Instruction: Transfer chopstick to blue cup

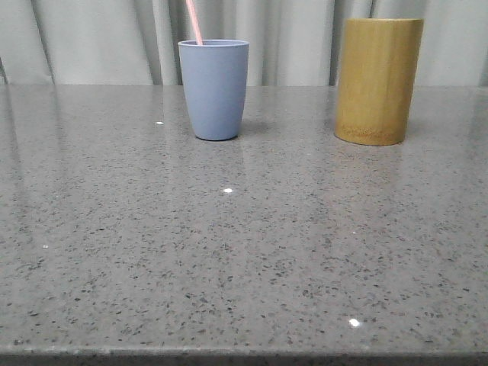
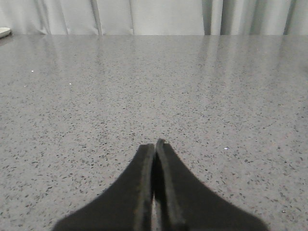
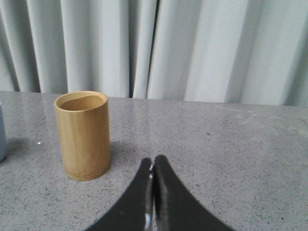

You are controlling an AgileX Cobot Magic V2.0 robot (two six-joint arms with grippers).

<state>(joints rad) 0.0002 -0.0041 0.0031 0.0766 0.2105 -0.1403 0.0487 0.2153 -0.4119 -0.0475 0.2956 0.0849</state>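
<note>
The chopstick (image 1: pixel 194 21) stands inside the blue cup (image 1: pixel 214 90), its pale pink shaft rising out of the cup's mouth near the left side of the rim and leaning slightly to the left as it climbs out past the top of the front view. Its lower part is hidden by the cup wall. The blue cup sits upright on the grey speckled table (image 1: pixel 244 252), toward the far edge and a little left of centre, casting a soft reflection on the polished surface just in front of it.

To the right of the cup, well apart from it, the bamboo cylinder (image 1: pixel 379 80) stands upright at about the same depth on the table; it is taller than the cup. In the right wrist view the same bamboo cylinder (image 3: pixel 83 135) shows its open mouth, and nothing can be seen sticking out of it.

The left gripper (image 2: pixel 155 144) hangs low over bare tabletop, its two black fingers pressed together with nothing between them. The right gripper (image 3: pixel 153 161) is likewise closed and empty, its tips well short of the bamboo cylinder, which stands beyond them to the left.

Pale pleated curtains (image 1: pixel 290 38) hang behind the far edge of the table.
</note>
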